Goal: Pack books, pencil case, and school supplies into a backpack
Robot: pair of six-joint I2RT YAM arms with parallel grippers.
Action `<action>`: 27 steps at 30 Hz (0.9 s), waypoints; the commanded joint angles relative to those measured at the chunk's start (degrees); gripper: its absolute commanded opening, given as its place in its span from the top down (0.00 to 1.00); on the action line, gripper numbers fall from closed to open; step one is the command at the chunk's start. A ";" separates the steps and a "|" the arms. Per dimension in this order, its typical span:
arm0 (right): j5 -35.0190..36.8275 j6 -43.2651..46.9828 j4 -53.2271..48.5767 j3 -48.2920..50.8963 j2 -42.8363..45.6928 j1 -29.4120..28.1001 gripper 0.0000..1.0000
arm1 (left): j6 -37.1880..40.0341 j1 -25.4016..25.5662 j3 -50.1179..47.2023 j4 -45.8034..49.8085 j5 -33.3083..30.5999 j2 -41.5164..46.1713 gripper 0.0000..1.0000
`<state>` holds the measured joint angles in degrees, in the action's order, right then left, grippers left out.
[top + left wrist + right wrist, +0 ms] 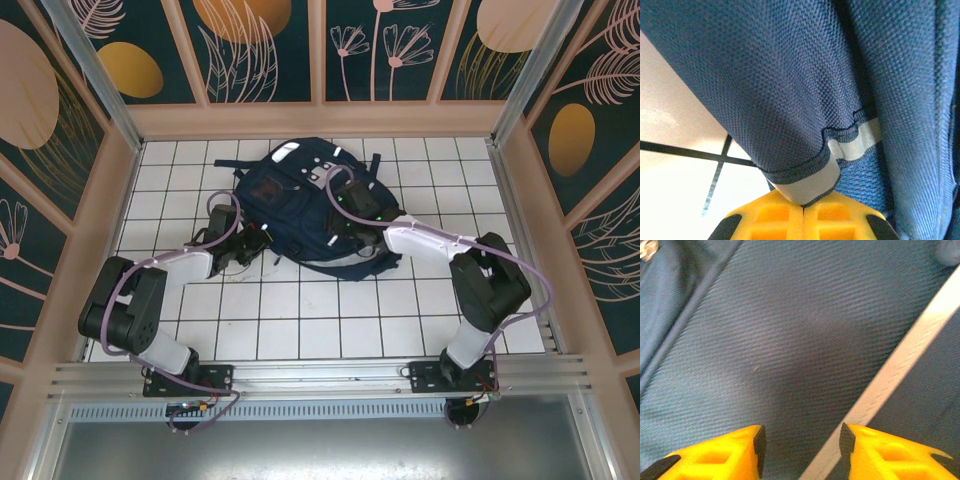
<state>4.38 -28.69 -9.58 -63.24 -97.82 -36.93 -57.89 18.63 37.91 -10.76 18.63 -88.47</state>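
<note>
Backpack [300, 205] lies flat on the tiled table [330, 320], beyond centre. Its long axis runs diagonally from far left to near right; which end is its top cannot be told. Left pincer [804, 212] is closed, its fingers meeting on a grey-trimmed hem [805, 182] at the backpack's near-left edge. Right pincer [800, 440] stands part open over the fabric beside a white stripe [890, 380], holding nothing.

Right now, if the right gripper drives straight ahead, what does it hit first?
The backpack. The right gripper is open and points at its navy fabric, with a white stripe running just right of centre. Depth is unclear, but the fabric looks close.
</note>
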 commanded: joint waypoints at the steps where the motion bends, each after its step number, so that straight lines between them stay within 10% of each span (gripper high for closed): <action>1: 1.64 5.60 -1.84 -0.04 -3.38 4.59 0.54 | -3.05 1.76 -0.04 -2.08 -0.57 3.04 1.00; 12: 1.82 7.35 -3.84 -3.39 -0.30 7.88 0.49 | -10.33 9.69 4.02 -3.39 -2.90 1.97 1.00; 27: 7.62 -9.31 9.19 13.81 6.78 -14.45 0.52 | -10.07 10.37 7.97 -5.54 0.36 -5.57 1.00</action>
<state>9.17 -33.28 -4.84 -50.98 -88.40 -49.36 -67.57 28.51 43.68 -11.33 17.58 -93.54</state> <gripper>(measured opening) 0.488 0.062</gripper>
